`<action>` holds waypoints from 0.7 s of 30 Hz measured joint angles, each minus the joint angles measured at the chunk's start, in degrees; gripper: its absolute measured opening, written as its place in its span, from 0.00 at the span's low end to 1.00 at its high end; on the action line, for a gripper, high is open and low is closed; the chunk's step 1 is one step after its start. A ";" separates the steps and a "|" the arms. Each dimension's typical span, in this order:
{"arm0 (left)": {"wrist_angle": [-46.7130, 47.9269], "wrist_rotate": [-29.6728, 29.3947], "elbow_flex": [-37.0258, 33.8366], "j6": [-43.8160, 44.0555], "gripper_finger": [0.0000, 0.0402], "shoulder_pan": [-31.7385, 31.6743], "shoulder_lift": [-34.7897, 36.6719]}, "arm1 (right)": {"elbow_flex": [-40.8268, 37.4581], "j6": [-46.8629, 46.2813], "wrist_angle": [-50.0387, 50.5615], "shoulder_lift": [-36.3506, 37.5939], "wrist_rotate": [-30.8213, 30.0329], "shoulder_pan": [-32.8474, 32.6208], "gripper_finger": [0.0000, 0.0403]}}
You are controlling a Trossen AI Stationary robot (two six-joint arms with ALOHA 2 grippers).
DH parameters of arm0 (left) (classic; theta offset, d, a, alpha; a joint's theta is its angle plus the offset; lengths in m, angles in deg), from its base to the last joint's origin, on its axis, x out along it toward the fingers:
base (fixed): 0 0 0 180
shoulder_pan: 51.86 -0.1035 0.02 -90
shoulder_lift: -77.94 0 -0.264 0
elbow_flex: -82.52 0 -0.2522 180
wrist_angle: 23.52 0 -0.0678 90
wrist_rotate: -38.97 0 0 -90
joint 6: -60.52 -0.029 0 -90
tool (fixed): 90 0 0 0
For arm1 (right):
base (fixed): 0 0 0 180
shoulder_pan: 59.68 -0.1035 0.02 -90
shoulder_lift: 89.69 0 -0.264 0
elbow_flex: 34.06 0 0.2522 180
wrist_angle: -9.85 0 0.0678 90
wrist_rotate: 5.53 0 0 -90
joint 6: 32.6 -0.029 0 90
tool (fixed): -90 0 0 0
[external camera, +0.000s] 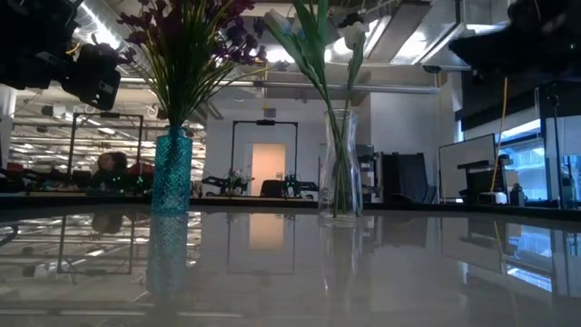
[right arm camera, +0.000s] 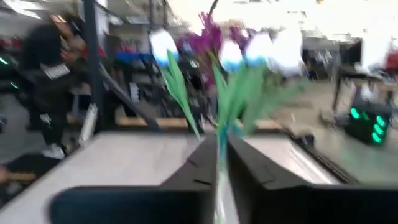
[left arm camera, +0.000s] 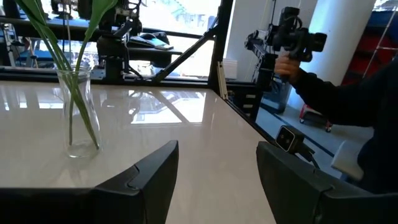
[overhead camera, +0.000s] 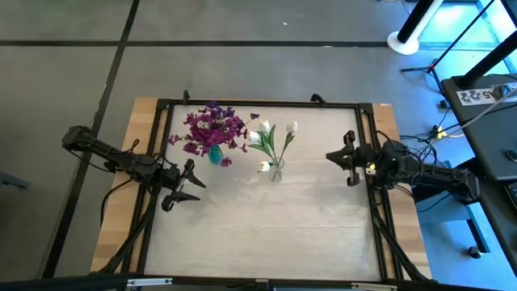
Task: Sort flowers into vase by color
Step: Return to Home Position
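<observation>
Tbl [overhead camera: 283, 230] w/ tulips [overhead camera: 265, 127] in clear vase [external camera: 340, 168]

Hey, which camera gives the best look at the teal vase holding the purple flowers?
The low view: the teal vase stands side-on, whole. The high view shows only a sliver under the purple flowers. The left wrist view misses it; the right wrist view doesn't show it recognisably.

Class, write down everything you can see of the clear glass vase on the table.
The clear glass vase is a narrow carafe shape: flared lip, pinched neck, wider base. It stands upright on the glossy pale table, beside the teal vase but apart from it. It holds white tulips, whose green stems show through the glass. Nothing else touches it.
</observation>
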 joint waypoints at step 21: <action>-0.02 -0.03 0.02 0.02 0.53 0.00 -0.04 | -6.36 -3.49 6.26 10.63 -7.46 -0.10 0.03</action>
